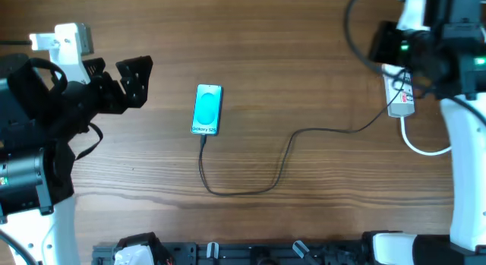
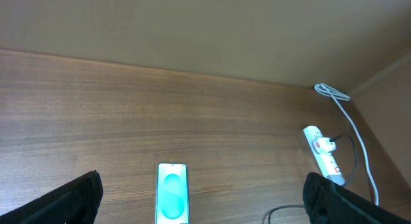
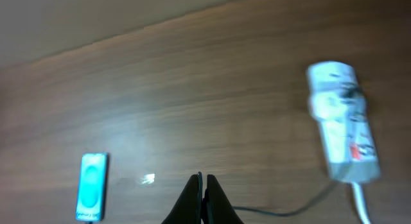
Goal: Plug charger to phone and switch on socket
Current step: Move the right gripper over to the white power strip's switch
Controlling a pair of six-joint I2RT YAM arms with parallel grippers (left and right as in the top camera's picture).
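Observation:
The phone point(image 1: 207, 108) lies flat on the wooden table with its teal screen up; it also shows in the left wrist view point(image 2: 172, 200) and the right wrist view point(image 3: 92, 186). The thin dark charger cable point(image 1: 281, 165) runs from the phone's lower edge in a loop to the white socket point(image 1: 400, 98) at the far right, also seen in the left wrist view point(image 2: 323, 155) and right wrist view point(image 3: 343, 125). My left gripper point(image 1: 121, 81) is open, left of the phone. My right gripper point(image 3: 201, 185) is shut and empty, above the table near the socket.
The socket's thick white cord point(image 1: 421, 147) curves off to the right under the right arm's forearm. Dark fixtures point(image 1: 228, 253) line the table's front edge. The left arm's body point(image 1: 34, 128) fills the left side.

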